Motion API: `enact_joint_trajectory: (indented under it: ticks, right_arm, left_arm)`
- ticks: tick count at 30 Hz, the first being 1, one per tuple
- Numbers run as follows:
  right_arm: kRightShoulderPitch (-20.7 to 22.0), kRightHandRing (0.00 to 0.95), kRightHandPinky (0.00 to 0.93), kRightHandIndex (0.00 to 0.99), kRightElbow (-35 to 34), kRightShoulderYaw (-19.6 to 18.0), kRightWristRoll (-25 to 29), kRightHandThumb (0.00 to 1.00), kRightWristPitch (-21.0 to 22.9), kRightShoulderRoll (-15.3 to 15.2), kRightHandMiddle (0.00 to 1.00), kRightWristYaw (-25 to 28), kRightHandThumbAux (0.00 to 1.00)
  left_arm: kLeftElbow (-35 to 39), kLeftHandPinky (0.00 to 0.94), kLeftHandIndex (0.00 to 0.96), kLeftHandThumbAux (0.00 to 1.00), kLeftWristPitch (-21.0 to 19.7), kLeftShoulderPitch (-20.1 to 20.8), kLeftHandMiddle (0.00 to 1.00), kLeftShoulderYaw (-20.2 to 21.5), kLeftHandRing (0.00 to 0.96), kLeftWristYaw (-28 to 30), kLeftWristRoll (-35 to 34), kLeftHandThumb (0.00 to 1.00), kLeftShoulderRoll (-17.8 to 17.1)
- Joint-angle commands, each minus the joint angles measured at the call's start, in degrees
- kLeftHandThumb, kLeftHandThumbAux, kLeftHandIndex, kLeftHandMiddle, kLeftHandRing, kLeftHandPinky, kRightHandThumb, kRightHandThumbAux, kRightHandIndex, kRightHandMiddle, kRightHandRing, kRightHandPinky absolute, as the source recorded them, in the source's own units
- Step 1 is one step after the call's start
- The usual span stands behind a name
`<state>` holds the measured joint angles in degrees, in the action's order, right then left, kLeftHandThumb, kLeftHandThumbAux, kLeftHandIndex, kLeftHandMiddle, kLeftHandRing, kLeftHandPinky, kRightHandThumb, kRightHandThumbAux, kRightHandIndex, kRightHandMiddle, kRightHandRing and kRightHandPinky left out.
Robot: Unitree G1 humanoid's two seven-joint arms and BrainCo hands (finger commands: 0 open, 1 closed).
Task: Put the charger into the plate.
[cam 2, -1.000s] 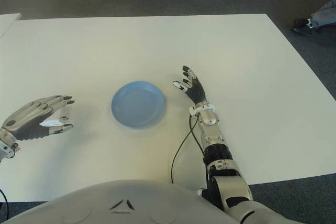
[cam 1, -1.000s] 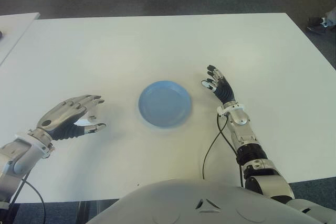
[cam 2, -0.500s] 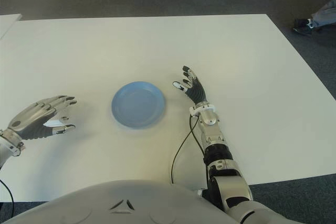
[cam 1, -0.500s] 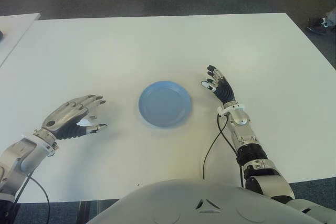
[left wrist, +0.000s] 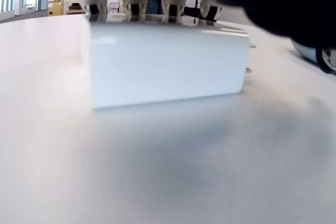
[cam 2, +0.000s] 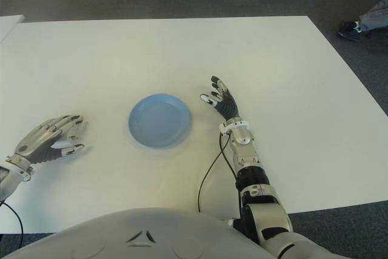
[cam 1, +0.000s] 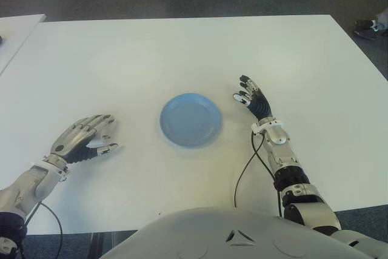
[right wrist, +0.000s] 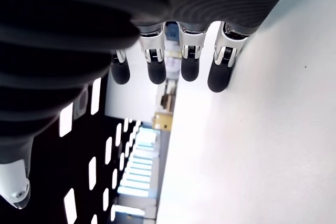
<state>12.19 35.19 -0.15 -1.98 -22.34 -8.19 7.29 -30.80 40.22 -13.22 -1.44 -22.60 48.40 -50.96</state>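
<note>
The left hand (cam 1: pixel 82 142) has sunk lower over the white charger (left wrist: pixel 165 64) on the worktop (cam 1: pixel 182 59), fingers apart, not yet gripping; the blue plate (cam 1: pixel 190 119) sits empty. The right hand (cam 1: pixel 251 98) shows right of the plate, fingers spread.

A white tabletop (cam 1: pixel 182 53) carries a round blue plate (cam 1: pixel 190 119) near its middle. Well apart, toward the robot's left, a white block-shaped charger (left wrist: pixel 165 64) lies flat on the same surface.

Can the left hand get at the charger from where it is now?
Probably yes: the left hand is cupped right over the white charger on the table, fingers arched above it, nothing between them.
</note>
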Motion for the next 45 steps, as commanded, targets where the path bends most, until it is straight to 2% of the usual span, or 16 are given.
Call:
enact_joint_trajectory:
  ticks: [1,10,16,23,26,29,31,39,45]
  right_arm:
    - [-1.2,0.041,0.099,0.000,2.0,-0.4,0.1,0.068,1.0,-0.8,0.020,0.6,0.551]
    - [-0.9,0.044,0.109,0.000,3.0,-0.6,0.1,0.069,0.1,-1.0,0.022,0.8,0.549]
    - [-1.1,0.046,0.109,0.000,2.7,-0.5,-0.3,0.064,0.3,-1.1,0.024,0.4,0.550]
    - [-1.8,0.049,0.112,0.000,2.3,-0.7,0.1,0.072,-0.3,-1.0,0.026,0.7,0.560]
    - [-1.9,0.051,0.114,0.000,2.3,-0.8,0.2,0.073,-0.4,-1.0,0.027,0.7,0.558]
    - [-2.0,0.051,0.112,0.000,2.3,-0.8,0.1,0.072,-0.2,-1.1,0.028,0.8,0.554]
    - [-2.0,0.051,0.110,0.000,2.2,-0.8,0.0,0.070,-0.1,-1.1,0.028,0.8,0.551]
    - [-2.2,0.054,0.117,0.000,2.1,-0.7,-0.5,0.067,-0.4,-1.5,0.031,0.5,0.555]
    - [-1.9,0.066,0.128,0.000,2.6,-0.8,-0.6,0.064,-0.4,-1.8,0.040,0.4,0.560]
  left_arm:
    - [-1.5,0.000,0.000,0.100,0.2,0.7,0.000,-2.0,0.000,-1.6,-0.3,0.408,-0.3]
    - [-2.3,0.000,0.000,0.106,0.2,1.3,0.000,-3.1,0.000,-1.6,-2.9,0.393,0.1]
    - [-3.7,0.000,0.000,0.116,0.4,2.5,0.000,-2.4,0.000,-1.1,-5.1,0.407,-0.7]
    - [-5.8,0.017,0.000,0.140,4.1,-0.6,0.000,3.6,0.000,2.0,-14.1,0.434,-6.3]
    - [-4.8,0.023,0.000,0.150,5.5,-2.8,0.000,5.8,0.000,3.5,-17.0,0.451,-8.2]
    - [4.7,0.029,0.000,0.172,6.8,-13.3,0.000,15.9,0.000,8.1,-23.5,0.485,-12.4]
    - [8.2,0.035,0.000,0.184,6.8,-17.0,0.000,20.0,0.000,9.9,-25.0,0.502,-12.9]
    - [17.9,0.058,0.000,0.210,1.1,-21.7,0.000,26.8,0.000,15.6,-23.1,0.545,-10.3]
    - [19.0,0.013,0.000,0.187,-0.9,-22.2,0.000,27.2,0.000,17.7,-18.2,0.554,-10.4]
